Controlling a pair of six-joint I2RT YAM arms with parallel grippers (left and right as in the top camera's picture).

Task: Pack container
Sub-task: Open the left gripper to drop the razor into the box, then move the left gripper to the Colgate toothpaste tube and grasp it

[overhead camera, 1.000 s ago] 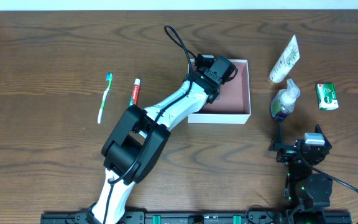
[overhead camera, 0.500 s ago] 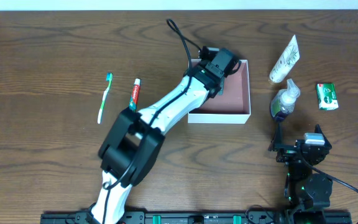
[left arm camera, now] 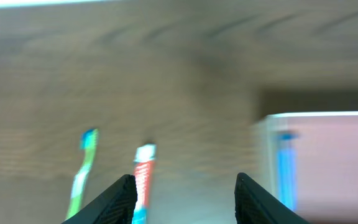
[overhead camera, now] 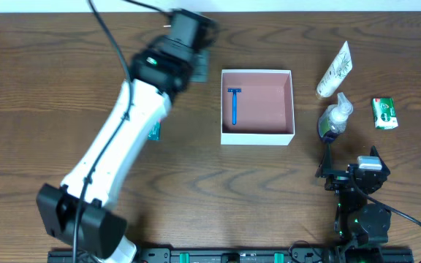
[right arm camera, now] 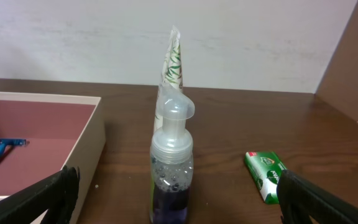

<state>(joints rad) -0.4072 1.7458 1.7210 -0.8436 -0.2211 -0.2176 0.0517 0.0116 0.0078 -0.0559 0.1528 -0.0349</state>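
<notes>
The container (overhead camera: pixel 257 135), a shallow white-walled box with a pink inside, sits at the middle back of the table. A blue razor (overhead camera: pixel 234 106) lies flat in its left part. My left arm (overhead camera: pixel 134 109) reaches to the back left, blurred, with its gripper (left arm camera: pixel 185 199) open and empty over bare wood left of the container (left arm camera: pixel 328 118). Below it lie a green toothbrush (left arm camera: pixel 82 177) and a red-and-white toothpaste tube (left arm camera: pixel 143 177). My right gripper (right arm camera: pixel 176 186) stands wide open at the front right, level with a clear pump bottle (right arm camera: pixel 173 168) ahead of it and not touching it.
Right of the container stand the pump bottle (overhead camera: pixel 336 117) and a white tube (overhead camera: pixel 335 69), with a green packet (overhead camera: pixel 384 113) further right. In the overhead view the left arm covers most of the toothpaste (overhead camera: pixel 154 131) and hides the toothbrush.
My left gripper has opened, lifted out of the container and swung away to the back left. The blue razor now lies in the container. The right arm has not moved.
</notes>
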